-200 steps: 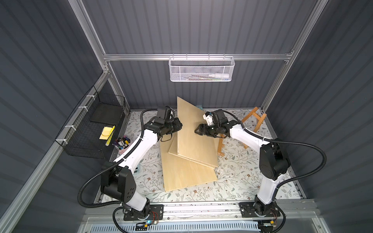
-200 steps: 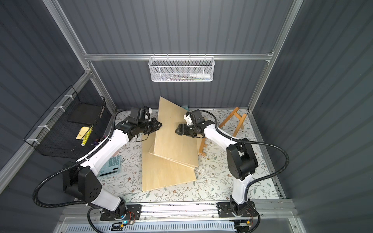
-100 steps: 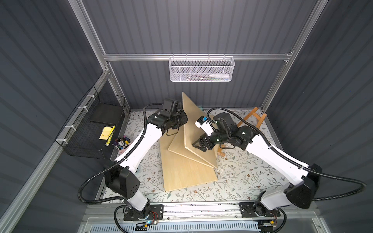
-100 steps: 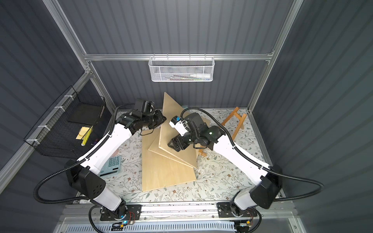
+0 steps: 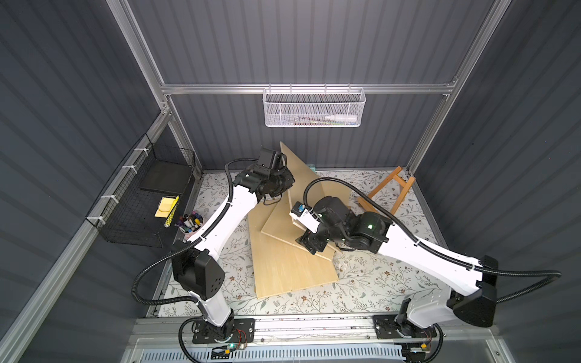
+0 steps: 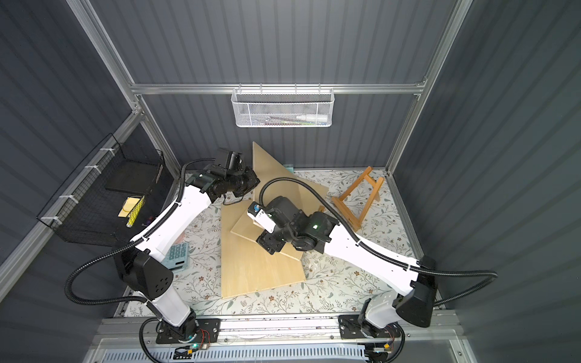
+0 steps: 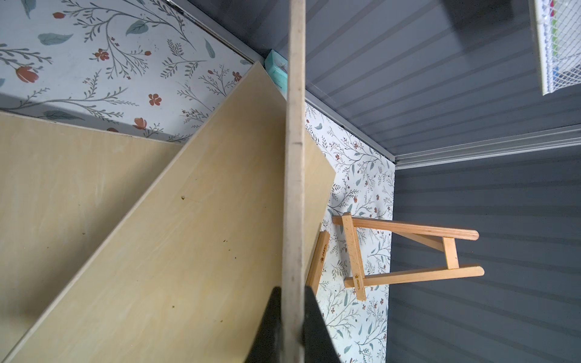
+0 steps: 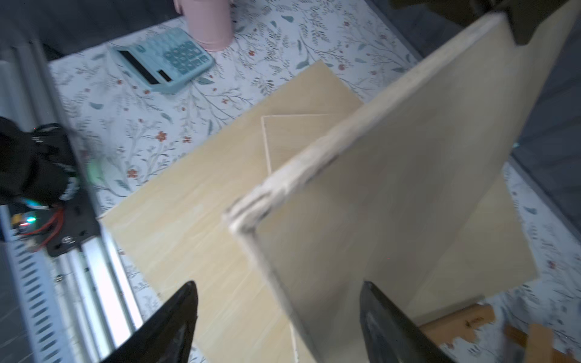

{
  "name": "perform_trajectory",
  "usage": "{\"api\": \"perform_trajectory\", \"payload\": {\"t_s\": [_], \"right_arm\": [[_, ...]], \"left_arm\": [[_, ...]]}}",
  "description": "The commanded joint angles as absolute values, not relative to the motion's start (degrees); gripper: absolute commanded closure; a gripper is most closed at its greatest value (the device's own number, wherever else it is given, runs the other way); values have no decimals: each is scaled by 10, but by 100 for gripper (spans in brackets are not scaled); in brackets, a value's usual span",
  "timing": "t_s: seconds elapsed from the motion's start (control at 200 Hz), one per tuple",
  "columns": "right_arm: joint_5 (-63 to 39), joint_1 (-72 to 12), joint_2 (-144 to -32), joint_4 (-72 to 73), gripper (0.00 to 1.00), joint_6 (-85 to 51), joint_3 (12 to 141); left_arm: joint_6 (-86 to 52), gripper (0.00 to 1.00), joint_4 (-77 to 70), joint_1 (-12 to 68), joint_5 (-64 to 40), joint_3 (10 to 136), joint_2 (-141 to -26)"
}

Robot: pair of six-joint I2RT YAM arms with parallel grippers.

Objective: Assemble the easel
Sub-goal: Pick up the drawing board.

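My left gripper is shut on the edge of a thin plywood board, holding it up on edge above the table. My right gripper is open at that board's near lower corner, with the board's edge running between its spread fingers and no contact visible. A second board lies slanted on a larger flat board. The wooden easel frame stands at the back right. A loose wooden bar pokes out from under the boards.
A teal calculator and a pink pen cup sit at the left of the floral mat. A black wire basket hangs on the left wall and a white mesh basket on the back wall. A teal box rests by the back wall.
The left gripper has closed on the board and tipped it up steeper. The right arm has swung from the board's far side down to its near lower corner, still open.
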State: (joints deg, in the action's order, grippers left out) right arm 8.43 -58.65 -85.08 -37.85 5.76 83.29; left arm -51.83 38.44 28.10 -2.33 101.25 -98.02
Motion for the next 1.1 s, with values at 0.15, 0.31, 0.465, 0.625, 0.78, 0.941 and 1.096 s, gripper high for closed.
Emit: {"api": "perform_trajectory", "payload": {"t_s": [0.15, 0.31, 0.465, 0.625, 0.78, 0.941, 1.096], "right_arm": [[342, -626, -867, -289, 22, 131, 821], [371, -636, -837, -230, 31, 145, 779], [355, -637, -811, -207, 41, 137, 748], [352, -637, -819, -193, 49, 129, 742], [348, -636, -827, -178, 60, 118, 736], [344, -630, -826, -171, 81, 114, 730], [314, -615, -802, -189, 98, 101, 730]], "left_arm": [[-559, 100, 360, 280, -6, 1049, -944], [-574, 100, 370, 280, 1, 1049, -940], [-582, 100, 371, 280, -2, 1060, -946], [-600, 100, 362, 280, -17, 1062, -950], [-613, 100, 346, 280, -29, 1051, -943], [-619, 100, 326, 280, -39, 1042, -933], [-619, 100, 287, 279, -49, 1018, -924]]}}
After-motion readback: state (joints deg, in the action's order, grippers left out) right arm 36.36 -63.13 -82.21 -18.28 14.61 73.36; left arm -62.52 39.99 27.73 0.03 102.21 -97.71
